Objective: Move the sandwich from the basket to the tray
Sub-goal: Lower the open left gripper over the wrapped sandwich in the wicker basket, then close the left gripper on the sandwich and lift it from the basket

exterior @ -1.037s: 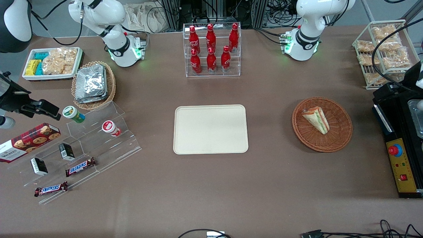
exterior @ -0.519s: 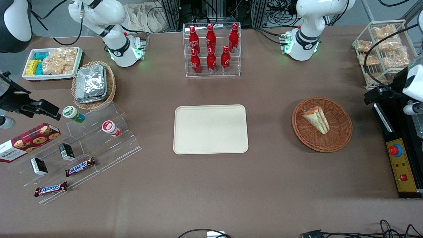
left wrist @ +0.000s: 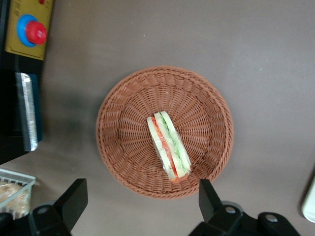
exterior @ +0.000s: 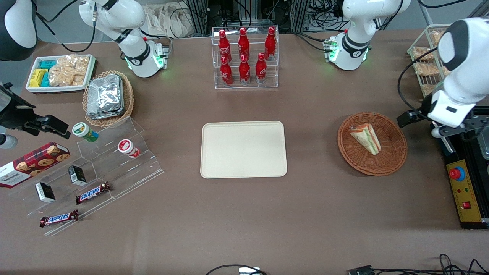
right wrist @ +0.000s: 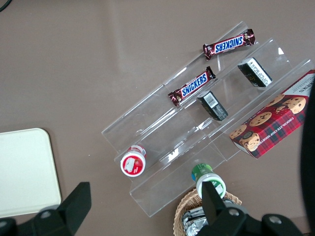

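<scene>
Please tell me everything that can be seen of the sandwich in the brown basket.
The triangular wedge sandwich in clear wrap has pale bread with green, orange and red filling layers. It lies inside the round brown wicker basket, resting on the weave, near the middle. Nothing else touches it. The left arm's hand hovers open above the basket, apart from the sandwich.

Bare desk (exterior: 313, 152) is seen between the basket (exterior: 393, 160) and the tray (exterior: 243, 149). The gripper (left wrist: 142, 206), fingers (left wrist: 74, 199) spread, is held above the sandwich (left wrist: 169, 145); the black control box (exterior: 464, 179) stands just beside the basket.
</scene>
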